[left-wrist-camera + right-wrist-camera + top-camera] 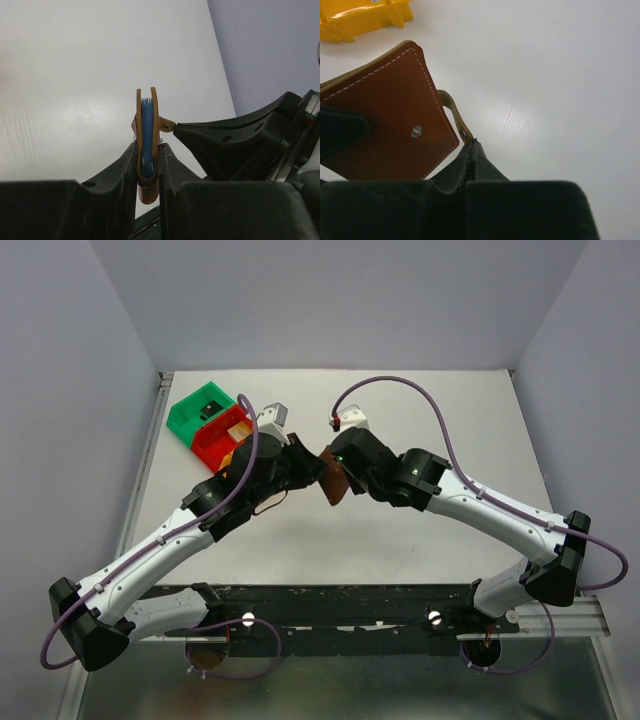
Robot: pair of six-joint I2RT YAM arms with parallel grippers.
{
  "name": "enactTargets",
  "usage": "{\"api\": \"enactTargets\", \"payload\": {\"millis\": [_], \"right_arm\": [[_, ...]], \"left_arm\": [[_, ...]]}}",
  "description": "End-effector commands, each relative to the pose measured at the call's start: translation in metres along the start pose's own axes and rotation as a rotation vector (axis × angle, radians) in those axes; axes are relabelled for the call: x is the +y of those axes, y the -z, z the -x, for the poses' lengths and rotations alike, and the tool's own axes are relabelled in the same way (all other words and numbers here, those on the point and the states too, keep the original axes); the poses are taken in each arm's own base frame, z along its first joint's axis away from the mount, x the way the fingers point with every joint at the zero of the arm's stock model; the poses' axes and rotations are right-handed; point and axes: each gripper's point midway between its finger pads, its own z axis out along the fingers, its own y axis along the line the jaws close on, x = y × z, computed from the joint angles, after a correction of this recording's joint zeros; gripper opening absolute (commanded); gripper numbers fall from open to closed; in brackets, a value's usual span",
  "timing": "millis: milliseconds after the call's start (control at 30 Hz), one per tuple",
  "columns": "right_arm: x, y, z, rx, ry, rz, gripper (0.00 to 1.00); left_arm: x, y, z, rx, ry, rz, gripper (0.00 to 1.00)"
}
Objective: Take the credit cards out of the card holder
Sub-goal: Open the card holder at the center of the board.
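Note:
The card holder (334, 483), a brown leather wallet, is held above the table between both arms. In the left wrist view it stands edge-on (146, 125), nearly folded, with blue inner pockets showing between its two leather sides. My left gripper (148, 150) is shut on its lower part, one finger on each side. My right gripper (471, 142) is shut on the little brown closing tab (451, 107), which sticks out from the holder's stitched brown face (390, 115). The tab (166, 126) also shows in the left wrist view, pinched at the right gripper's tip. The credit cards are hidden inside.
A green bin (200, 405) and a red bin (222, 435) stand at the back left of the white table (420, 540), just behind the left arm. A yellow bin (365, 17) lies beyond the holder in the right wrist view.

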Motion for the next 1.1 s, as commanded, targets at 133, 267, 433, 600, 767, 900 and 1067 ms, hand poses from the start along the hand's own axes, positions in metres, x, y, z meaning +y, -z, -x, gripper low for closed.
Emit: {"api": "enactTargets", "payload": {"millis": [133, 267, 433, 600, 767, 900, 1067], "right_arm": [[-0.024, 0.004, -0.002, 0.01, 0.021, -0.089, 0.0], [-0.037, 0.012, -0.001, -0.006, -0.012, -0.093, 0.0], [-0.049, 0.041, 0.02, -0.126, -0.085, -0.029, 0.06], [-0.026, 0.07, 0.051, -0.399, -0.146, 0.242, 0.65], [-0.031, 0.093, 0.057, -0.37, -0.274, 0.44, 0.68], [-0.028, 0.109, 0.062, -0.427, -0.317, 0.58, 0.7], [-0.022, 0.111, 0.058, -0.408, -0.323, 0.661, 0.71]], "left_arm": [[-0.004, 0.007, 0.011, -0.054, 0.006, -0.016, 0.0], [0.0, 0.009, 0.012, -0.058, -0.018, -0.011, 0.0], [0.006, 0.007, 0.026, -0.049, -0.019, -0.09, 0.0], [-0.011, 0.009, 0.03, -0.043, -0.063, -0.461, 0.0], [-0.051, 0.05, 0.031, -0.143, -0.225, -0.826, 0.0], [-0.075, 0.084, 0.017, -0.1, -0.385, -1.058, 0.0], [-0.079, 0.109, 0.012, -0.112, -0.448, -1.201, 0.0]]}}
